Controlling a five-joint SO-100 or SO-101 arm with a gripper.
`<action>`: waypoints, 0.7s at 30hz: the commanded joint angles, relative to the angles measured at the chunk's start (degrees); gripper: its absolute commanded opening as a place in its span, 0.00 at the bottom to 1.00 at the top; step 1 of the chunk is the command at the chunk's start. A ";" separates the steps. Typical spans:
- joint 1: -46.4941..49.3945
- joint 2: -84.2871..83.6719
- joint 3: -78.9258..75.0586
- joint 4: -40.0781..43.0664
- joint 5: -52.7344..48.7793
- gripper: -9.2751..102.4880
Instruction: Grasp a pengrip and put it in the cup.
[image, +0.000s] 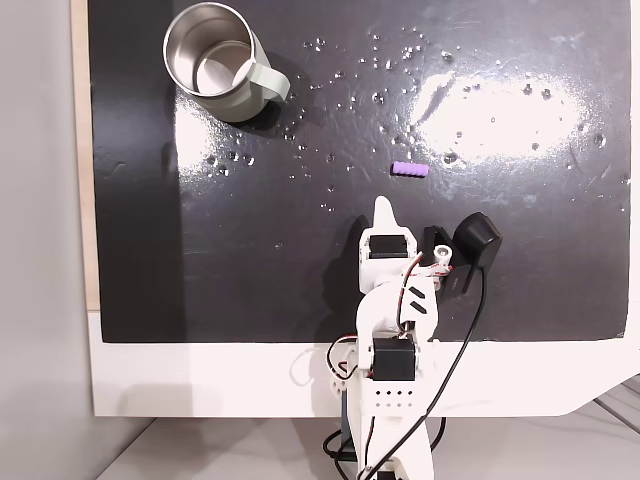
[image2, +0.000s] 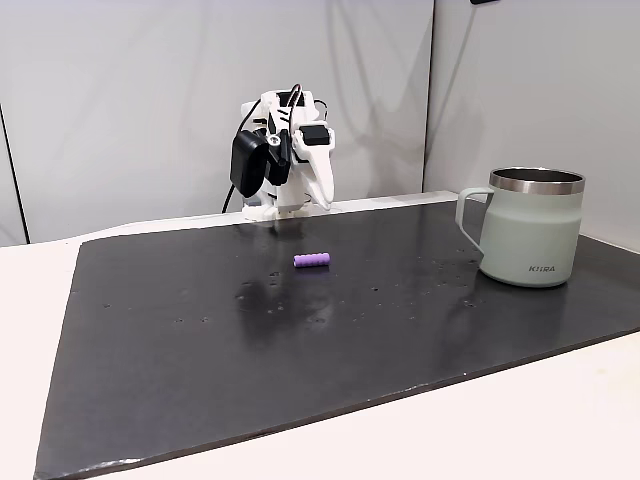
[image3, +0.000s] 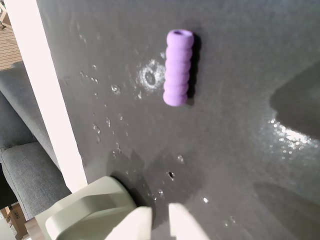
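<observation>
Pengrip (image: 410, 169) lies on mat (image: 250, 280) — cup (image: 212, 62) well apart

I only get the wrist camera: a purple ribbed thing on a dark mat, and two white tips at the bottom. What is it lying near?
Observer: In a fixed view from above, the pengrip lies alone on the black mat, just beyond the gripper.
Operator: Is the robot touching it?
Observer: No. From the side, the gripper hangs apart from the pengrip, behind it.
Operator: That pale green lump at my lower left?
Observer: It is the cup, a steel mug standing upright; the lump is its handle.
Operator: Anything inside?
Observer: From above, the cup looks empty.
</observation>
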 joint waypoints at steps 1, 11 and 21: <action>-2.46 0.26 -0.44 0.26 1.23 0.08; -2.46 0.26 -0.44 0.26 1.23 0.08; -2.81 -2.20 -11.16 4.66 -1.85 0.08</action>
